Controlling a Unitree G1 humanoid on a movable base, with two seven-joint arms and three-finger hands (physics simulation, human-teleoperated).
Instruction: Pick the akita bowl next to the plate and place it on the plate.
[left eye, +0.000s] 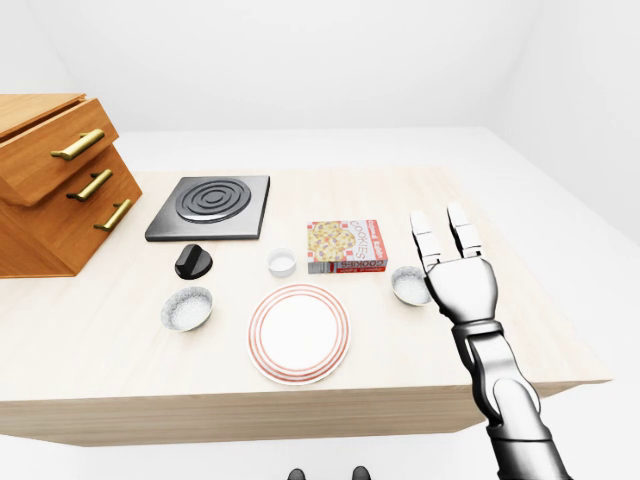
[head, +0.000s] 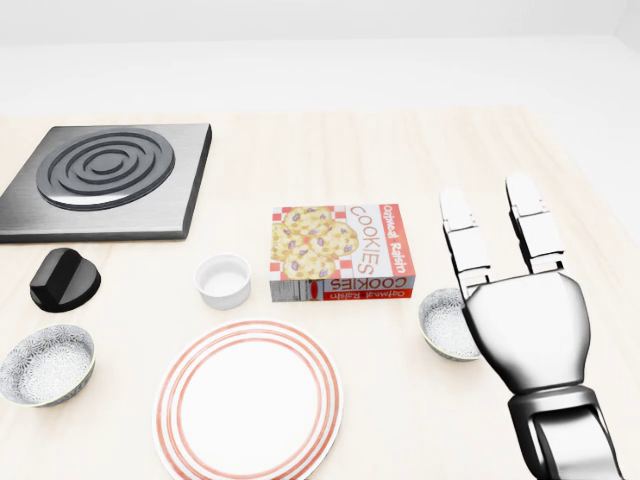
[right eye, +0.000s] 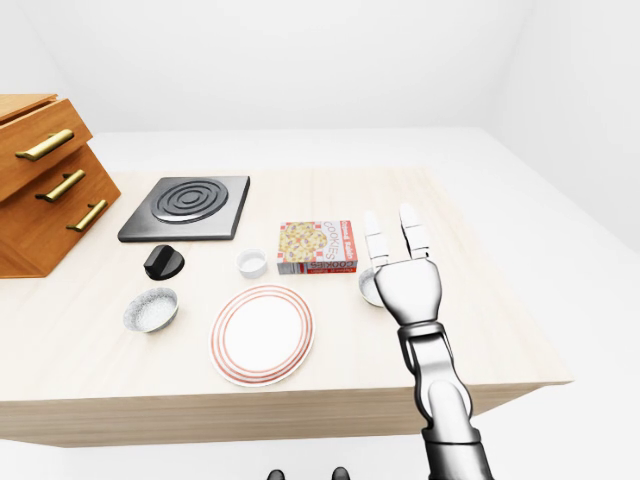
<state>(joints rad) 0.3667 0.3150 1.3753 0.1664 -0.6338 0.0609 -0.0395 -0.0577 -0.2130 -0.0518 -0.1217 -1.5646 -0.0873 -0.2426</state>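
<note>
A white plate with red rings (head: 248, 408) lies near the bottom of the head view. Two grey patterned bowls flank it: one to its left (head: 45, 365), the other to its right (head: 445, 322), below the cookie box. My right hand (head: 495, 230) is open, fingers stretched straight up in the view. Its palm hovers just right of the right bowl and hides part of that bowl's rim. Nothing is held. My left hand does not show in any view.
A cookie box (head: 340, 252) lies above the plate, a small white ramekin (head: 222, 280) to its left. A black knob-like piece (head: 65, 280) and a dark hob (head: 100, 180) are at upper left. A wooden drawer cabinet (left eye: 50, 185) stands at the table's left.
</note>
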